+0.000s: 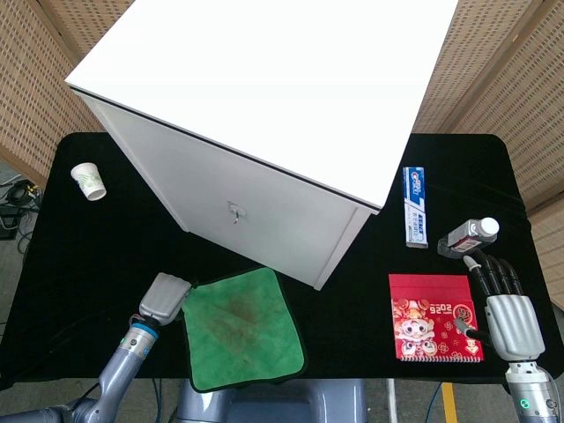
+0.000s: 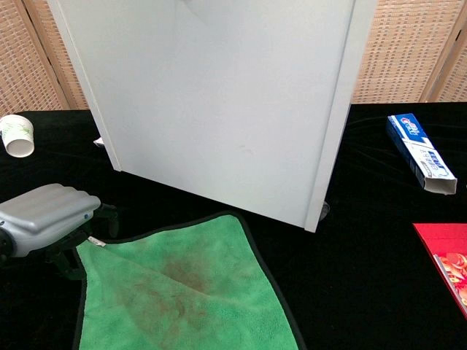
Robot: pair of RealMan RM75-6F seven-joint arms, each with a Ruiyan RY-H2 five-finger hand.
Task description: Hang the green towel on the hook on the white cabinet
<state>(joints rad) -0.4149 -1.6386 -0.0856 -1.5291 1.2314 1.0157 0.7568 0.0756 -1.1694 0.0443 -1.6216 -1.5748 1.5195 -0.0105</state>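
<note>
On the black worktop (image 1: 88,256) the green towel (image 1: 242,330) lies flat, unhung; the hook (image 1: 234,211) is bare. The left hand (image 1: 164,297) is poised at its corner, grip indiscernible; the right hand (image 1: 504,308) rests spread, empty.

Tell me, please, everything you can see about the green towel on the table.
The green towel is a squarish, plush-looking cloth with dark edging and a brownish stain near its middle. It lies flat on the black table, in front of the white cabinet, its near edge reaching the table's front. A small white tag shows at its far left corner, where the left hand hovers over or touches it; contact cannot be confirmed.
</note>
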